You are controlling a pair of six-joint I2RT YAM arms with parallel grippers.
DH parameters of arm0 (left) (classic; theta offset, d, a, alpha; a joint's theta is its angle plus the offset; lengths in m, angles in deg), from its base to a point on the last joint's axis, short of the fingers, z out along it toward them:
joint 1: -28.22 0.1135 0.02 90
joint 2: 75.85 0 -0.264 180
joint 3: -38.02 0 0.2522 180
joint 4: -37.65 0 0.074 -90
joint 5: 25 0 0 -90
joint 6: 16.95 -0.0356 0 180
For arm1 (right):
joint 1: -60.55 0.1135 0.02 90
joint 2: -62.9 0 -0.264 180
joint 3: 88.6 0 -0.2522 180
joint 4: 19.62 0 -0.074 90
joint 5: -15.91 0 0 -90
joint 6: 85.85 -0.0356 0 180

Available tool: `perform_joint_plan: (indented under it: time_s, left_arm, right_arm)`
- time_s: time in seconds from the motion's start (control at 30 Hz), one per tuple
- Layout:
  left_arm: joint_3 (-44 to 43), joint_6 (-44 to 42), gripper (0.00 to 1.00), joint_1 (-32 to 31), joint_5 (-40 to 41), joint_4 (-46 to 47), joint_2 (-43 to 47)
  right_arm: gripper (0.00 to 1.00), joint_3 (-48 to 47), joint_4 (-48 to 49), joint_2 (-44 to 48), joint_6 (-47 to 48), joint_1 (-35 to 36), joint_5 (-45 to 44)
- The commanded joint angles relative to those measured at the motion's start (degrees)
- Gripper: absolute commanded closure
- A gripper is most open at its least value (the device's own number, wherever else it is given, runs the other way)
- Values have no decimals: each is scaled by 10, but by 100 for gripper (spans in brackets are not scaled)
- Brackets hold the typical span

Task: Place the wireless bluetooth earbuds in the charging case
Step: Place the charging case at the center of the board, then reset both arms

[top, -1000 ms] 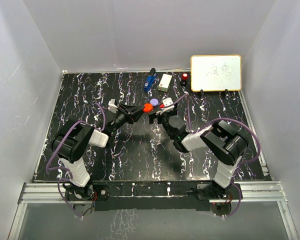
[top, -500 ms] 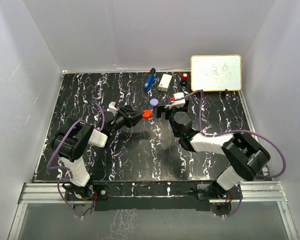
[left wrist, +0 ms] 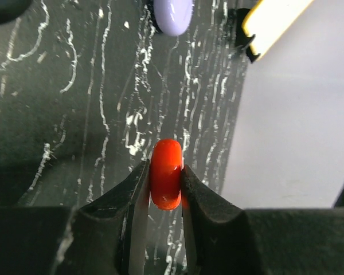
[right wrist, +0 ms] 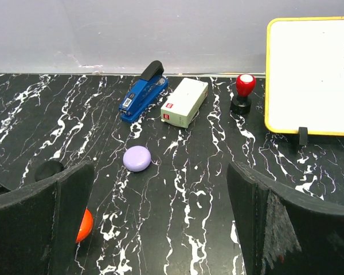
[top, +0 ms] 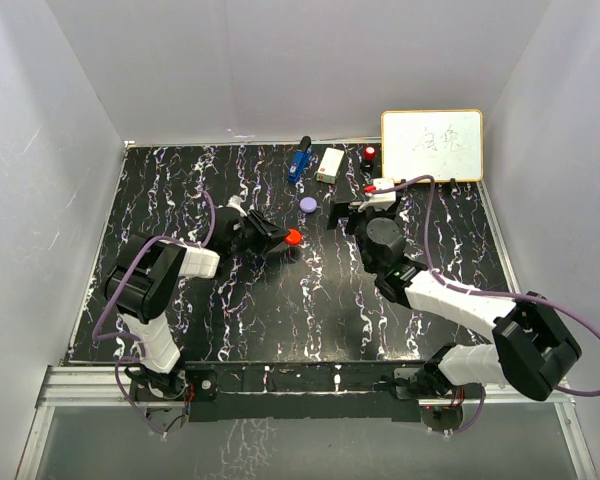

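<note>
A round red charging case stands on edge, pinched between the jaws of my left gripper, which is shut on it. From above, this red case sits at the tip of the left gripper, left of centre. A round purple charging case lies closed on the black marbled table, also seen as the purple case. My right gripper is wide open and holds nothing, right of the purple case. The right gripper faces the back wall. No earbuds are in view.
Along the back stand a blue stapler, a white box, a red-topped stamp and a yellow-framed whiteboard. The right wrist view shows the same stapler, box, stamp and whiteboard.
The left gripper has moved down with the red case. The right arm has swung right and stretched toward the back, away from the red case.
</note>
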Motion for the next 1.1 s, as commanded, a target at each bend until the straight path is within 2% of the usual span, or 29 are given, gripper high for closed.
perform_joint_plan:
  time_s: [0.0, 0.2, 0.3, 0.5, 0.57, 0.6, 0.73, 0.87, 0.93, 1.07]
  left_arm:
    - [-37, -89, 100, -1, 30, -113, 13]
    - [-58, -146, 100, -5, 57, -182, 24]
    - [-59, -161, 87, -5, 64, -197, 34]
    - [-58, -185, 47, -5, 101, -252, 84]
    - [-60, -208, 15, -5, 134, -294, 115]
    - [-61, -218, 4, -4, 148, -313, 134]
    - [-51, -249, 1, 7, 211, -388, 223]
    - [-32, -286, 1, 19, 321, -459, 370]
    - [-28, -306, 2, 21, 394, -498, 430]
    - [-58, -340, 1, 26, 530, -593, 475]
  right_arm:
    - [2, 15, -3, 31, -15, -4, 8]
    - [2, 24, -5, 46, -27, -5, 22]
    - [2, 26, -6, 47, -32, -6, 27]
    - [2, 28, -8, 47, -44, -6, 43]
    - [2, 29, -10, 48, -48, -5, 48]
    - [2, 30, -11, 50, -50, -6, 51]
    - [2, 37, -24, 55, -67, -6, 49]
    - [2, 26, -87, 52, -105, -13, 5]
    - [2, 11, -149, 47, -152, -36, -42]
    - [2, 2, -227, 51, -217, -113, 8]
